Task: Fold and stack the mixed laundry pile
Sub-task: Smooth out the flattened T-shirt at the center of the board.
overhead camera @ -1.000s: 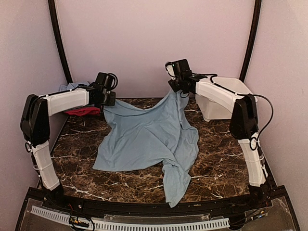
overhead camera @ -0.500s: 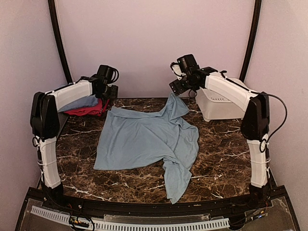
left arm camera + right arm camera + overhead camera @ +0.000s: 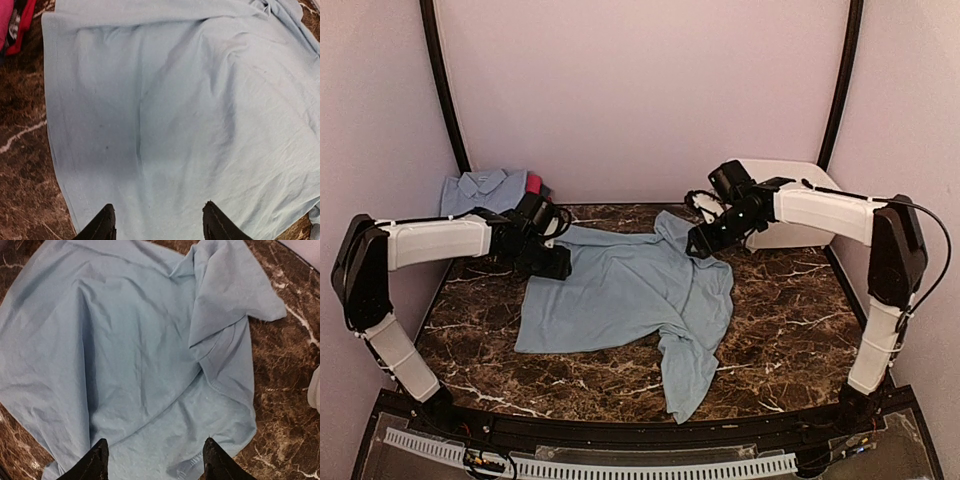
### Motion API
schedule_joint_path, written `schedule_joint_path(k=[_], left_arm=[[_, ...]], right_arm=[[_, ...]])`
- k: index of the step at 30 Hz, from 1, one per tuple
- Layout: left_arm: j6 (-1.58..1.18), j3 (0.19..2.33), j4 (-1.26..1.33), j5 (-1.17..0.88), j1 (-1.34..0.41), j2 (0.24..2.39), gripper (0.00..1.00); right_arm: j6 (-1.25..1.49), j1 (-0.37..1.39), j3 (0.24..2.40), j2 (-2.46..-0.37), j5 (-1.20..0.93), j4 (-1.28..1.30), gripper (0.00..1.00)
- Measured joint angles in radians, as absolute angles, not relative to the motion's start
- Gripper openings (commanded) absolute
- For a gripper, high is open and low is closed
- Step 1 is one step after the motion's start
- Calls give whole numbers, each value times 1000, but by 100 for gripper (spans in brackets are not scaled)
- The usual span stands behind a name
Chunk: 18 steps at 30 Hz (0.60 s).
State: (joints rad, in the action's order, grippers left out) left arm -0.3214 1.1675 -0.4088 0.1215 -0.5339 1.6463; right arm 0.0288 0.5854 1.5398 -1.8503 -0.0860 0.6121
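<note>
Left of the white rectangular plastic tub [image 3: 800, 175], a pale blue cotton tee [image 3: 620, 290] lies spread on the table, one sleeve doubled over on the side nearest the tub and a long corner trailing off toward the table's near edge.

The right gripper [image 3: 155, 462] hangs over the tee's tub-side edge. The left gripper [image 3: 157, 225] hangs over the edge away from the tub. Both stand with jaws parted and nothing between them.

**Hazards.**
- The doubled sleeve is likely to be pinched together with the layer under it, so a fold started here would come out skewed.
- The trailing corner lies close to the table's edge and may slide over it if the cloth is dragged that way.
- The creases across the body suggest limp fabric that would sag between two lifted points.

**Setting.** A folded pale blue collared shirt [image 3: 485, 187] and a magenta-pink piece [image 3: 533, 183] lie well to the left of the tub, level with it. The surface is a dark brown marble-patterned tabletop [image 3: 790, 310]. Plain mauve walls [image 3: 640, 90] enclose it, with black curved posts [image 3: 440, 90] at the corners.
</note>
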Motion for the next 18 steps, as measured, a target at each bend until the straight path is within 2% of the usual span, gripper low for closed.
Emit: schedule_joint_path(k=[5,10,18], left_arm=[[-380,1066,-416,67,-561,1633,53],[-446,975,-426,57,-588,1567,52],[-585,821,-492,95,-583,1335,56]], right_arm=[[88,607,1376,-1833,-145,590,51],[170,641,1234,-1772,-135,562,51],[326,619,1027,-1565,-119,521,51]])
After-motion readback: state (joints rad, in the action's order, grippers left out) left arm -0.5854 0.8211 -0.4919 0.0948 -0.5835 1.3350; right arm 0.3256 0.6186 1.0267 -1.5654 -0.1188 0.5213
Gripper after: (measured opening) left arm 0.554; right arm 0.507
